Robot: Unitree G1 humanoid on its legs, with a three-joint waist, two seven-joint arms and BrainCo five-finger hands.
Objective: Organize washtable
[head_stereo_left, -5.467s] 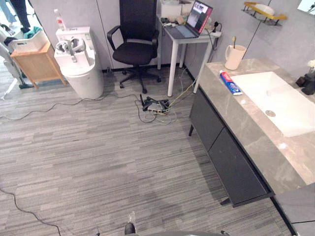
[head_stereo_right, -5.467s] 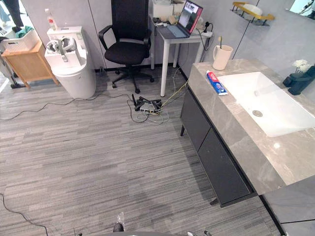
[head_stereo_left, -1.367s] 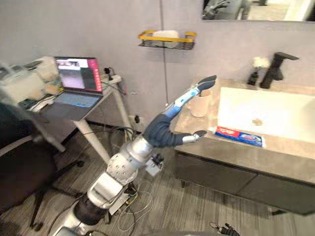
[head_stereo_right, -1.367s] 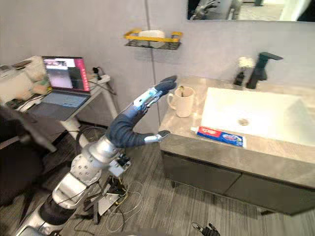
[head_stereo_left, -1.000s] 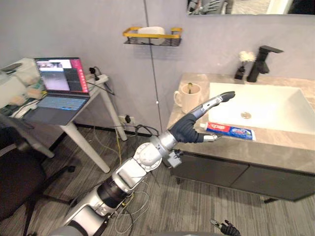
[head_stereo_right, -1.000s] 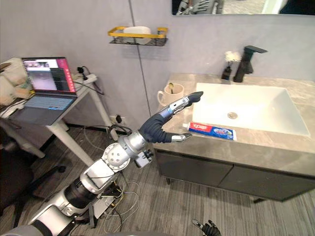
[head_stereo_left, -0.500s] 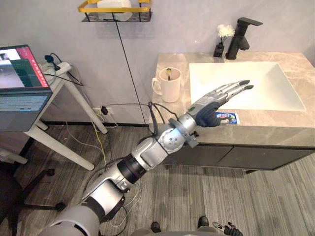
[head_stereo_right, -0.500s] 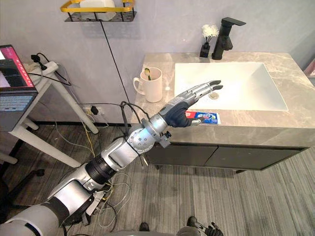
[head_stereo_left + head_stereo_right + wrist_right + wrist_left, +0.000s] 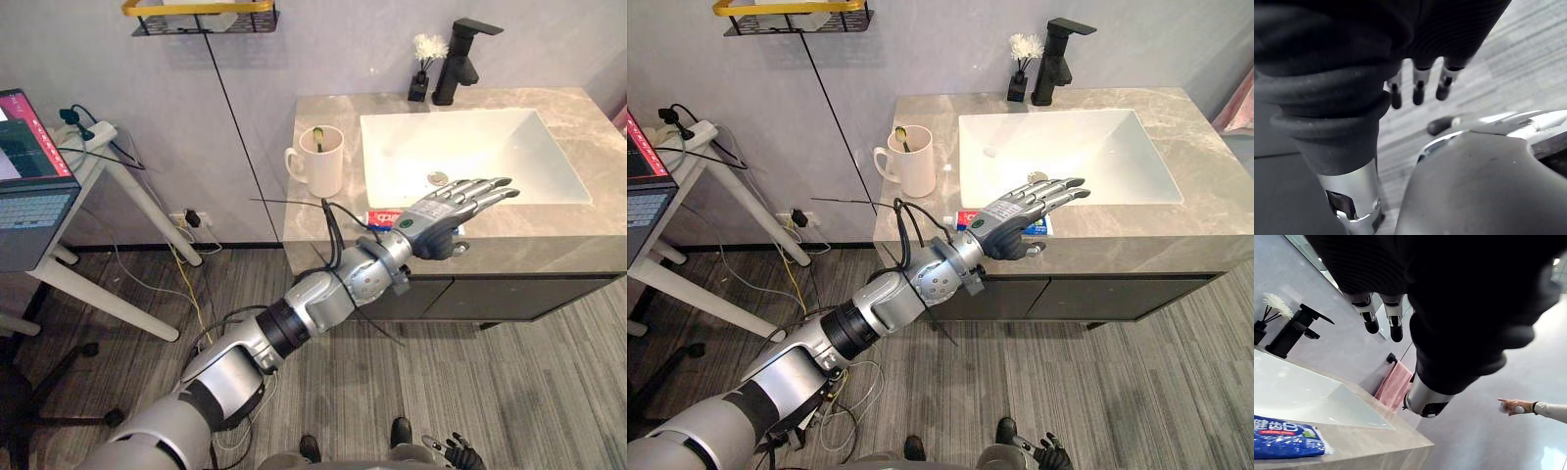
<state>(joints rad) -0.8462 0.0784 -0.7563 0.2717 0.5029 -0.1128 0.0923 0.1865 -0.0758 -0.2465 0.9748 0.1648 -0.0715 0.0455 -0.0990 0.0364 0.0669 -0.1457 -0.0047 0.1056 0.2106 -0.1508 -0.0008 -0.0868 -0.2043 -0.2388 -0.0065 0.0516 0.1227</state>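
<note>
Straight-fingered left robot hand (image 9: 437, 210) over blue, white-lettered toothpaste tube (image 9: 1283, 444)

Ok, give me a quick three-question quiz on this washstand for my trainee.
1. True or false: the left hand has its fingers curled round the mug.
2. What lies on the counter beneath the left hand? A) toothpaste tube B) soap bar C) comb
3. Fill the gap: the flowers beside the tap are ___.
Key: 1 false, its fingers are straight and apart from the mug; 2 A; 3 white.
</note>
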